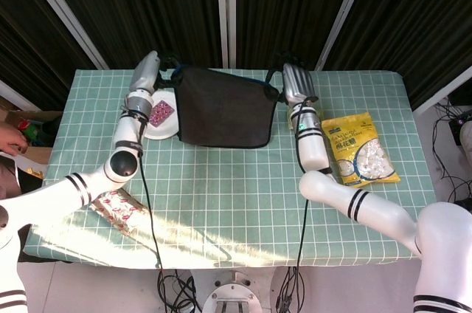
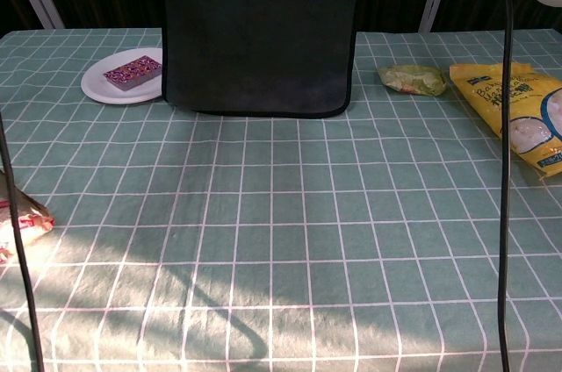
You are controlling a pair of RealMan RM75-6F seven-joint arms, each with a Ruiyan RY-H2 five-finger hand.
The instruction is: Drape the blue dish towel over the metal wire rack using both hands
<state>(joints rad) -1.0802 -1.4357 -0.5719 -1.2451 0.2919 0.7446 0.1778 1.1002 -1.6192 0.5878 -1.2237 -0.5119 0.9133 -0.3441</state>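
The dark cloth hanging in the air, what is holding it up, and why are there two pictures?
Two white robot arms hold it. The left hand and the right hand each grip a top corner of the dish towel, so it hangs spread out like a curtain. One picture looks down from the robot's head; the other looks out from its chest, where the towel fills the upper middle. On the checked green tablecloth lie a white plate with a pink block, a yellow snack bag and a small green packet. I cannot see the wire rack; the towel may be hiding it.
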